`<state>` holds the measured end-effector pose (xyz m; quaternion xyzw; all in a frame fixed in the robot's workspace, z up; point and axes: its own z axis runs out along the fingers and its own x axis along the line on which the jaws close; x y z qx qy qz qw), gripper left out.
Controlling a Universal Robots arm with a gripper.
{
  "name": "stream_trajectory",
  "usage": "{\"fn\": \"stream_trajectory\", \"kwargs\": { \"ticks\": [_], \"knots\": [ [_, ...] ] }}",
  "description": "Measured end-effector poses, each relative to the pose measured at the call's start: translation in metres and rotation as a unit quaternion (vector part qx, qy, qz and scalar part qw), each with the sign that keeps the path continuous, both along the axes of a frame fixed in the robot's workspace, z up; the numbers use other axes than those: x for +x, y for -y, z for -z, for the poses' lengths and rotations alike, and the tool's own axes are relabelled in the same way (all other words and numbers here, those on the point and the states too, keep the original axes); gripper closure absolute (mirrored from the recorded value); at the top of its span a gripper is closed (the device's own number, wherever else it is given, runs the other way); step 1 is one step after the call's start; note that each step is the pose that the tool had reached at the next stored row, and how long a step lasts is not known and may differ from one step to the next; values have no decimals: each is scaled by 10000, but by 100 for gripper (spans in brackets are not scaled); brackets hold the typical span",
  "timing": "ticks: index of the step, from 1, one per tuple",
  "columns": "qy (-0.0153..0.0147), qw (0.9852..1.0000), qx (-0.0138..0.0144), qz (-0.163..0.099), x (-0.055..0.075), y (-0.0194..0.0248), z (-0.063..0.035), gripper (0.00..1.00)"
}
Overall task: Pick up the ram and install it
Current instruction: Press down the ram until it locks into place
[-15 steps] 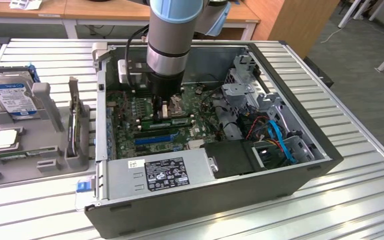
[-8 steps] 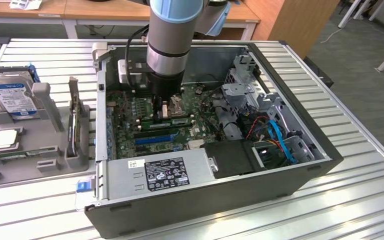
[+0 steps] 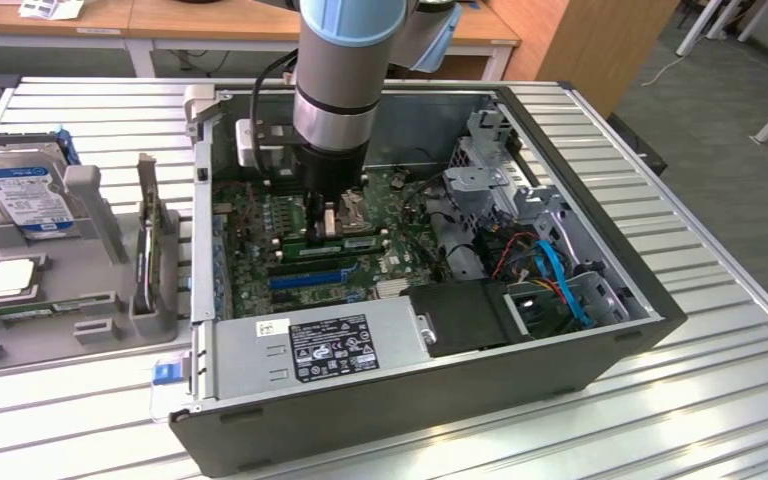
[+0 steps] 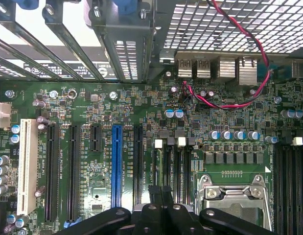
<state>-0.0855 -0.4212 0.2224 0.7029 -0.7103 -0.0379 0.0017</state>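
My pincer point(image 3: 337, 225) is down inside the open PC case point(image 3: 624, 340), over the green mainboard point(image 3: 257, 250) near the case's middle. In the wrist view the two black fingertips point(image 4: 153, 192) are pressed together w/ no gap and nothing between them, so the pincer point(image 4: 158, 191) is fully closed and empty.

The ram point(image 3: 337, 247) is inside the case too: a thin green stick lying along the memory slots, just below my pincer tip in the exterior view. Can't tell if I'm touching it.

Writing: the power supply point(image 3: 317, 345) at the case's near edge has a black-and-white label point(image 3: 335, 352) and a small white sticker point(image 3: 272, 327); the print is too small to read. Outside the case, toward the exterior view's left, a grey holder point(image 3: 97, 200) carries a hard drive point(image 3: 17, 190) w/ a blue label, text not legible, and a square silver processor point(image 3: 8, 275) nearer the camera. All of it sits on a ribbed metal surface point(image 3: 704, 400).

The wrist view adds board detail: a blue expansion slot point(image 4: 116, 164) among black ones, a white slot point(image 4: 24, 164), the silver CPU socket frame point(image 4: 234, 196), a red-black twisted wire point(image 4: 215, 100) and silver rear ports. The exterior view gives the blue cables point(image 3: 564, 285) and my arm point(image 3: 344, 90).
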Motion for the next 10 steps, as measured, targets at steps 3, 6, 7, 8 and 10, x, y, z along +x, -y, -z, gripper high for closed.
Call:
{"fn": "stream_trajectory", "kwargs": {
  "ticks": [3, 6, 7, 8, 10],
  "knots": [
    [0, 10000, 0, 0, 0, 0, 0, 90],
    [0, 10000, 0, 0, 0, 0, 0, 90],
    [0, 10000, 0, 0, 0, 0, 0, 90],
    [0, 10000, -1, 0, 0, 0, 0, 90],
    [0, 10000, 0, 0, 0, 0, 2, 90]
  ]
}}
